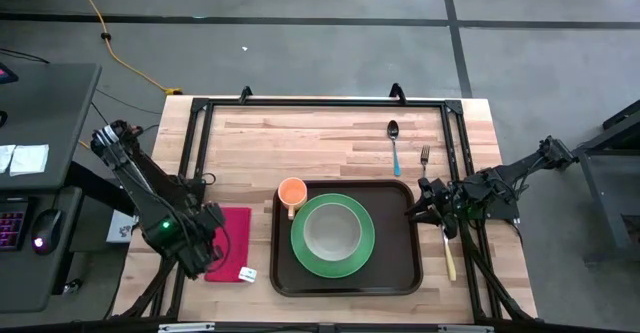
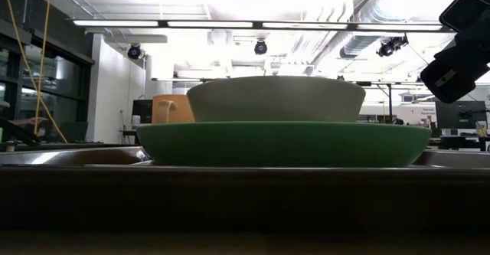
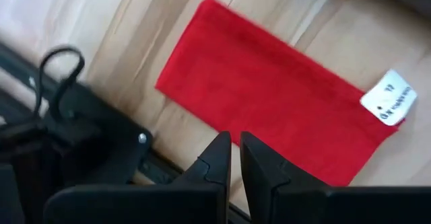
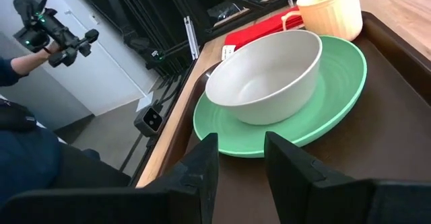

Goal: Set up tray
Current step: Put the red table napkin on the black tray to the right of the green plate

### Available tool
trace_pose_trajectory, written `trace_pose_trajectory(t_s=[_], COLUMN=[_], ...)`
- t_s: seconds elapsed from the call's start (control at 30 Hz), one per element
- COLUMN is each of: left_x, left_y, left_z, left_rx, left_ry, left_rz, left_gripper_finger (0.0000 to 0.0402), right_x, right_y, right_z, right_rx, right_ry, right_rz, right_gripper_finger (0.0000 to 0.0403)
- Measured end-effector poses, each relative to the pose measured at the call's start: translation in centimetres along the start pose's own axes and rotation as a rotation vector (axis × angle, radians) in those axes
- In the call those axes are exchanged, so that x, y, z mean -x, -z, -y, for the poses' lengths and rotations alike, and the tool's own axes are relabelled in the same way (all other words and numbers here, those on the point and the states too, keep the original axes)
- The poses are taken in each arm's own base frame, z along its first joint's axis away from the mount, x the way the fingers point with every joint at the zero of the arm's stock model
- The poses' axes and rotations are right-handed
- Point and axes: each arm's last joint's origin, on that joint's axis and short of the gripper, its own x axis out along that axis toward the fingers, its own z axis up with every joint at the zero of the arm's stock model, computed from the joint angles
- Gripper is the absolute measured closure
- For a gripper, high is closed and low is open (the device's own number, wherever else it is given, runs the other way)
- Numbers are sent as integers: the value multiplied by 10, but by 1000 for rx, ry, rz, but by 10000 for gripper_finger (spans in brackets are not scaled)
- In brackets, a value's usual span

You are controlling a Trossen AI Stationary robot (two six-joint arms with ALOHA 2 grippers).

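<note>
The dark brown tray [image 1: 347, 274] lies at the lower centre of the high view, on the wooden table [image 1: 300, 138]. On it a green plate [image 1: 333, 235] carries a grey bowl [image 1: 333, 231], and an orange mug [image 1: 291, 193] stands in the tray's upper left corner.

Only the high view shows the cutlery: a spoon [image 1: 394, 145] with a blue handle and a fork [image 1: 424, 157] above the tray's upper right corner, and a pale-handled piece [image 1: 449, 255], partly hidden by the arm, to the tray's right.

The left gripper [image 1: 205, 243] sits at the lower left of that view, over the left edge of a red napkin [image 1: 230, 243]. The left wrist view adds its 2 fingers [image 3: 215, 160] standing close together with a narrow gap, holding nothing, and a white tag [image 3: 387, 97] on the cloth.

The right gripper [image 1: 425, 201] hovers at the tray's right rim. The right wrist view shows its fingers [image 4: 202, 163] moderately apart above the tray floor, empty, and a person's sleeve at the left edge.

The low view shows the bowl, plate and mug in profile behind the tray's rim.
</note>
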Motion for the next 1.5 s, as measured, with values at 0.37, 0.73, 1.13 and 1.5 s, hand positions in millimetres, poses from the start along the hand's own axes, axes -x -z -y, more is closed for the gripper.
trace_pose_trajectory(t_s=[0.37, 0.73, 1.13, 1.5], left_x=[-20, -43, -47, -73], left_y=[13, 19, 11, 2], left_z=[-2, 4, -1, -4], left_rx=[226, 364, 428, 514], left_ry=[29, 77, 15, 26], left_rz=[-140, -167, -231, -246], left_gripper_finger=[339, 339, 339, 339], right_x=[0, 0, 0, 0], right_y=[-1, 0, 0, 0], right_z=[0, 0, 0, 0], right_rx=[0, -1, -1, -2], right_ry=[20, 17, 15, -10], right_rz=[14, 12, 10, -7], right_gripper_finger=[304, 304, 304, 304])
